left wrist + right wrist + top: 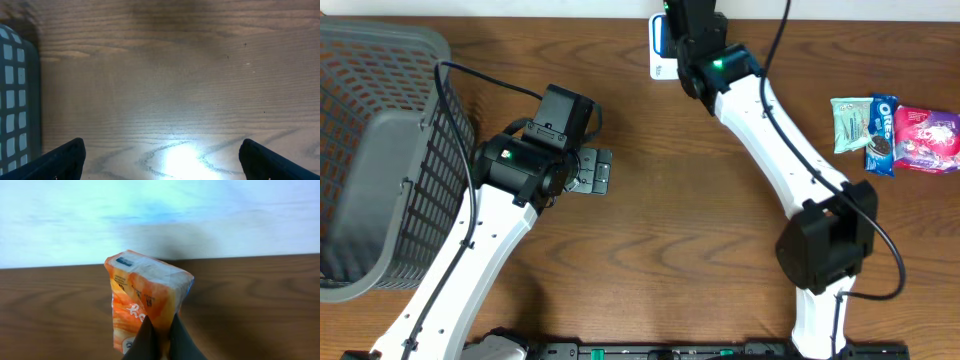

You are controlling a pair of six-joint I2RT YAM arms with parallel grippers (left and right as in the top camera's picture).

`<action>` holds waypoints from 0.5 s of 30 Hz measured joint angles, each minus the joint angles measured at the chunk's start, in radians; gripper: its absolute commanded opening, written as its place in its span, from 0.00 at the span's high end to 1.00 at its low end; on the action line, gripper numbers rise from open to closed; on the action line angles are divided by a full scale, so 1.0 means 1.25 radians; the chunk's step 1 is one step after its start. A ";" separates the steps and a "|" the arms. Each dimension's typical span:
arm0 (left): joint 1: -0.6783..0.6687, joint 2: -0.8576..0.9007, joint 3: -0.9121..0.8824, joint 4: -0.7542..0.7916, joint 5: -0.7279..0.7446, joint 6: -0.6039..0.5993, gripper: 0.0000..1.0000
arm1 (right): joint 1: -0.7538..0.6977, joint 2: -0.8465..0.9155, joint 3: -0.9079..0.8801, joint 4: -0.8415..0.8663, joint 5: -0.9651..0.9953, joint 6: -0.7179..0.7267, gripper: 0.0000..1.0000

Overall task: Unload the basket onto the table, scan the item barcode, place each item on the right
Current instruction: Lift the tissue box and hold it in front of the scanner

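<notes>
The right gripper is pinching the orange-and-white soft plastic packet by its lower end. Its two dark fingers are pressing together on the wrapper. It is holding the packet upright close to the far edge of the brown wooden table, just before the pale wall.

The left gripper is hanging spread wide over bare wood, gripping nothing. The grey plastic mesh basket is sitting near its left side and filling the table's left edge.

A broad stretch of bare wood is lying open between the two arms, from the middle towards the near edge. Near the right edge, three snack packets are lying bunched together, well apart from both grippers: a pale green packet, a blue biscuit packet and a pink packet.

By count, two arms are working, one basket is standing, and four packets are showing, one of them gripped and three lying loose.
</notes>
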 measured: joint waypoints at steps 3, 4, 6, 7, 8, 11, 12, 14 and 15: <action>0.000 0.000 0.000 0.000 0.000 0.000 0.02 | -0.016 0.057 0.030 -0.011 0.020 -0.028 0.99; 0.000 0.000 0.000 0.000 0.000 0.000 0.02 | -0.018 0.072 0.036 -0.012 0.019 -0.035 0.99; 0.000 0.000 0.000 0.000 0.000 0.000 0.02 | -0.034 0.120 0.052 0.022 -0.011 -0.077 0.99; 0.000 0.000 0.000 0.000 0.000 0.000 0.02 | -0.038 0.131 0.057 0.036 -0.020 -0.091 0.99; 0.000 0.000 0.000 0.000 0.000 0.000 0.02 | -0.041 0.144 0.060 0.056 -0.023 -0.110 0.99; 0.000 0.000 0.000 0.000 0.000 0.000 0.02 | -0.040 0.174 0.065 0.101 -0.004 -0.179 0.99; 0.000 0.000 0.000 0.000 0.000 0.000 0.02 | -0.037 0.181 0.066 0.111 0.011 -0.202 0.99; 0.000 0.000 0.000 0.000 0.000 0.000 0.02 | -0.030 0.191 0.070 0.114 0.030 -0.232 0.99; 0.000 0.000 0.000 0.000 0.000 0.000 0.02 | -0.028 0.194 0.071 0.112 0.037 -0.242 0.99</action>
